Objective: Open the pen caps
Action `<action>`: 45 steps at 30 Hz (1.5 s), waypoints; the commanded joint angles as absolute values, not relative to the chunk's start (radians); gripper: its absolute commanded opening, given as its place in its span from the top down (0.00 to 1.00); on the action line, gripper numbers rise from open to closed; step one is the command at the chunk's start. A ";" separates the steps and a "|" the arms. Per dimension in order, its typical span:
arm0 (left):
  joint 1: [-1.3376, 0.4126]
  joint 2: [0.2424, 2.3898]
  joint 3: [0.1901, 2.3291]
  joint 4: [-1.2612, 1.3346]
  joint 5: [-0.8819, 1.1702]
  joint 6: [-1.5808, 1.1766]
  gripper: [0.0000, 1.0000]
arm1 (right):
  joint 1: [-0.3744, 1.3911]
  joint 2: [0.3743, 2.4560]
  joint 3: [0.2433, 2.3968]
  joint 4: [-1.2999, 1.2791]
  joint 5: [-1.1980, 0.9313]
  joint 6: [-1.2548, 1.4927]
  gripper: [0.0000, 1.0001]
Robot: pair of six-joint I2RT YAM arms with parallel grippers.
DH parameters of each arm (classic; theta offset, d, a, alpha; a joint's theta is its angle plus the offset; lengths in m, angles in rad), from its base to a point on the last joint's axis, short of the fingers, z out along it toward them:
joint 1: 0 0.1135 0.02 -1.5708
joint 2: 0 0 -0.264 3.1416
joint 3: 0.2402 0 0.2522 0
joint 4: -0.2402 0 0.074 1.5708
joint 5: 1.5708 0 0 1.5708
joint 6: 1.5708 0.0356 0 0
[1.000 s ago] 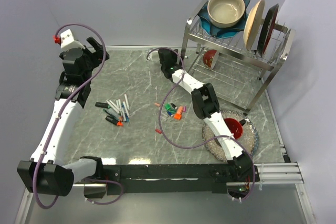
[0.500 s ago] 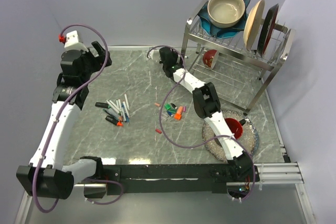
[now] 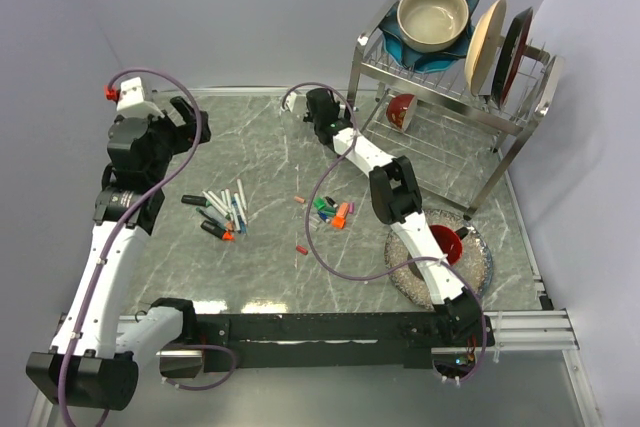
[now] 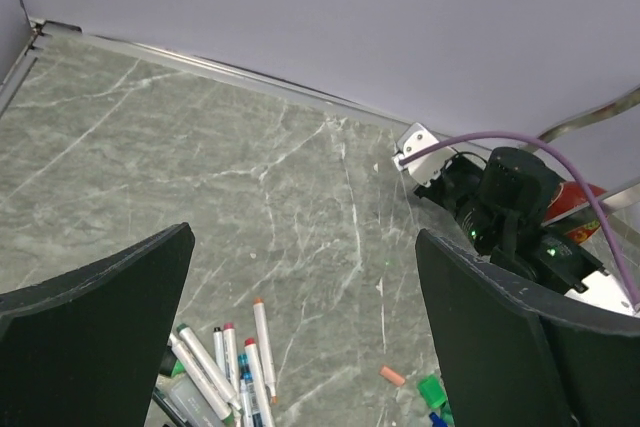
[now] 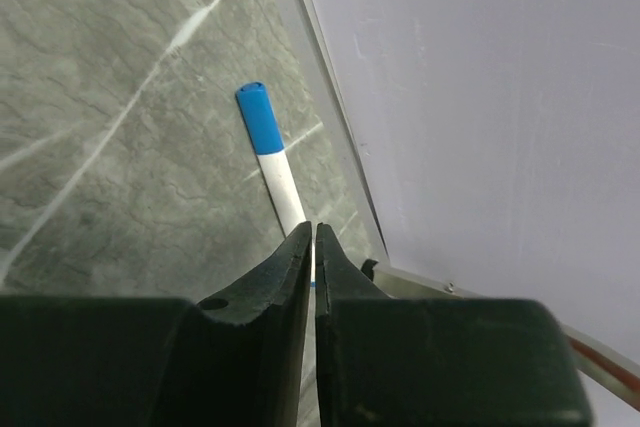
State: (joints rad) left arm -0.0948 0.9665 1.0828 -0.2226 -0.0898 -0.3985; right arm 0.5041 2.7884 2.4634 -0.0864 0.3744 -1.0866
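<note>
A marker with a blue pen cap (image 5: 260, 117) lies on the table by the back wall; its white barrel runs under the tips of my right gripper (image 5: 314, 229), whose jaws stand almost together. I cannot tell whether they touch it. In the top view that gripper (image 3: 312, 99) is at the back wall. My left gripper (image 4: 303, 237) hangs open and empty above the back left (image 3: 185, 112). Below it lie several markers (image 4: 225, 367) in a pile (image 3: 225, 209). Loose pen caps (image 3: 330, 212) lie mid-table, among them an orange one (image 4: 391, 375) and a green one (image 4: 430, 390).
A metal dish rack (image 3: 450, 97) with a bowl and plates stands at the back right. A glass plate (image 3: 480, 267) holding a small red bowl sits at the right front. The right arm (image 4: 510, 217) and its purple cable cross the middle.
My left arm has swung a little nearer, still open. The right gripper has stayed at the back wall with its jaws barely apart.
</note>
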 commanded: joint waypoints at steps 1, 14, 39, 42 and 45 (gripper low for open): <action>-0.092 0.963 1.071 -0.178 -0.064 -0.399 0.00 | 0.448 2.677 2.503 -0.071 0.322 -1.028 0.86; -0.092 0.977 1.080 -0.173 -0.060 -0.399 0.00 | 0.434 2.576 2.450 -0.176 0.144 -0.879 0.79; -0.054 1.020 1.247 -0.221 -0.042 -0.552 0.01 | 0.601 2.244 2.149 -0.471 -0.182 -0.937 0.68; -0.037 1.048 1.316 -0.230 -0.005 -0.575 0.01 | 0.630 2.191 2.112 -0.544 -0.244 -0.971 0.66; -0.022 1.087 1.379 -0.238 0.066 -0.607 0.01 | 0.646 2.155 2.112 -0.649 -0.327 -0.982 0.63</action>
